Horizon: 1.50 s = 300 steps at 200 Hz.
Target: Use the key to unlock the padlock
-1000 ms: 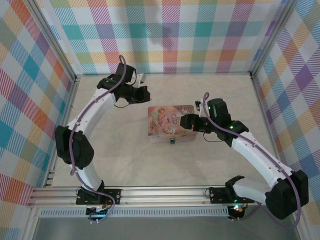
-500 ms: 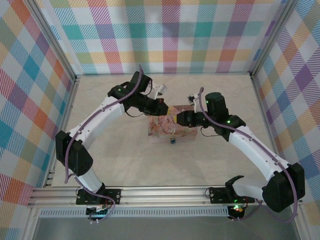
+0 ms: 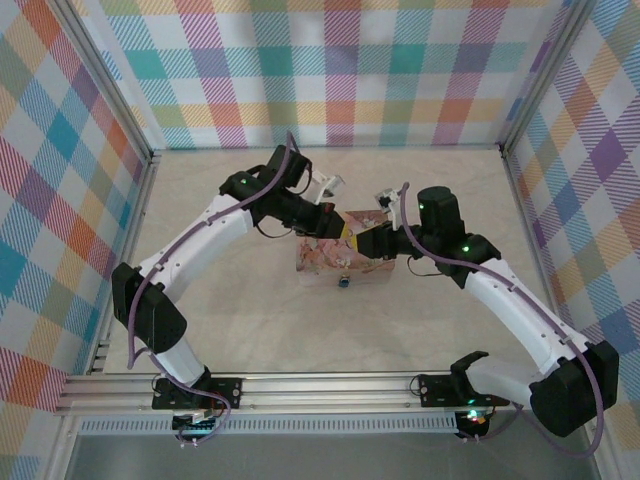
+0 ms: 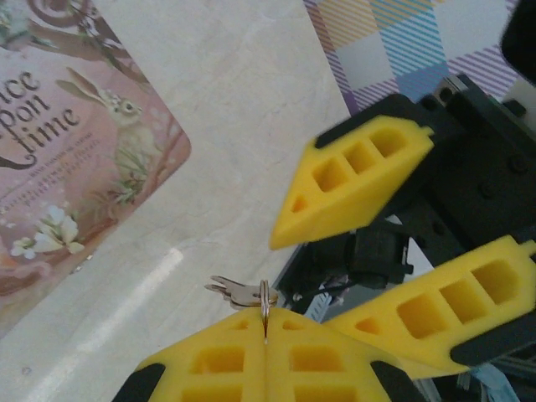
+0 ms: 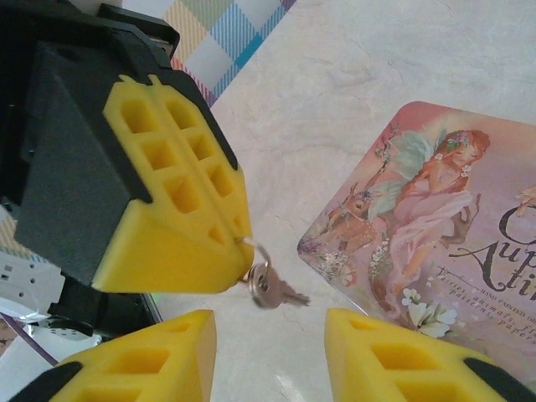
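Silver aluminium rail [image 3: 330, 392] across the near edge, both arm bases bolted onto it. Beyond that, cream marbled table [image 3: 250, 320], matte, with faint grey veining and a soft streak of glare in the left wrist view.

Further in, near the middle, tiny blue padlock [image 3: 343, 281] at the near side wall of the pink-and-brown illustrated rectangular tin [image 3: 315, 262]. Touching it or just beside it; too small to tell which. Tin lying flat on the table, lid up, printed with a rabbit, a fairy and flowers.

Above the far part of the tin, both hands close together, tips facing. Left hand [image 4: 265, 335] with yellow foam fingers pressed together, clamped on the thin wire ring of a small silver key [image 4: 239, 293]. Key hanging sideways from the ring, seen against the table beside the tin's rounded corner. Right hand [image 5: 268, 331] with yellow fingers spread apart, holding nothing, pointed at the key and not touching it.

Farther back, more of the same cream surface up to the far wall. Around three sides, upright panels of pastel plaid cloth [image 3: 340, 80] in teal, orange, pink and purple, joined by slim metal corner posts [image 3: 152, 150].
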Motion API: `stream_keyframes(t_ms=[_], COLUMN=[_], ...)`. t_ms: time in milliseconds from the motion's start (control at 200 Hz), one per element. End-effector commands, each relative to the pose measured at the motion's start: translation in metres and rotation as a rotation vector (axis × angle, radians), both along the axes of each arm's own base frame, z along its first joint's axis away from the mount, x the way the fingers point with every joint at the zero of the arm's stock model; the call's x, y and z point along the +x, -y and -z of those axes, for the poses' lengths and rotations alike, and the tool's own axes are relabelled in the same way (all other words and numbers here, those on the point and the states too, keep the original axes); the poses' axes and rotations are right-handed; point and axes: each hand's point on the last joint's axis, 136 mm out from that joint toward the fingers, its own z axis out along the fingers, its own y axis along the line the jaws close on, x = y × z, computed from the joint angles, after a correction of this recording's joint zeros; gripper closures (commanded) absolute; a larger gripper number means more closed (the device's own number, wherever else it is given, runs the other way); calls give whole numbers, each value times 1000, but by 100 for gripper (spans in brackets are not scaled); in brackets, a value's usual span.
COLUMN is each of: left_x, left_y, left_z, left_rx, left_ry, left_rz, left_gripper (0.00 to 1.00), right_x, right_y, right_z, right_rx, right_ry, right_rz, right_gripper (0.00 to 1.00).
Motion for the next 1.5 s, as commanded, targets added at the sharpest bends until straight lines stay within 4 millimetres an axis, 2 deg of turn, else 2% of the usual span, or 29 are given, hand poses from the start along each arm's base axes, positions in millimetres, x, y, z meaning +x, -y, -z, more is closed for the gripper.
stream_keyframes(t_ms=[0, 215, 390, 475, 735, 815, 975, 1030, 1195, 1225, 1330, 1495], left_x=[-19, -32, -39, -41, -53, -60, -65, -67, -66, -65, -59, -45], left_y=[3, 5, 6, 7, 12, 13, 13, 13, 13, 13, 11, 4], left_z=[-23, -30, -36, -39, -49, -53, -58, -60, -62, -63, -64, -70], left_rx=[-48, -71, -84, -96, -151, -166, -180, -188, -194, -191, -180, -183], left_ry=[16, 12, 17, 18, 17, 19, 30, 34, 48, 54, 83, 136], left_rz=[67, 115, 140, 150, 206, 234, 250, 255, 253, 247, 211, 129], left_gripper=[100, 100, 100, 100, 100, 100, 100, 100, 100, 95, 59, 41], right_x=[-5, -7, -15, -17, -14, -12, -9, -8, -9, -9, -10, -12], right_y=[0, -2, -6, -7, -11, -12, -12, -12, -11, -11, -6, -2], right_z=[-13, -17, -20, -21, -18, -18, -16, -16, -14, -13, -12, -9], right_rx=[-1, 11, 35, 40, 32, 30, 19, 17, 20, 19, 22, 24], right_ry=[72, 81, 78, 83, 79, 84, 88, 92, 83, 84, 92, 96], right_rz=[-39, -55, -101, -113, -116, -117, -102, -97, -88, -81, -57, -30], right_gripper=[58, 58, 62, 69, 73, 82, 92, 100, 100, 100, 100, 100])
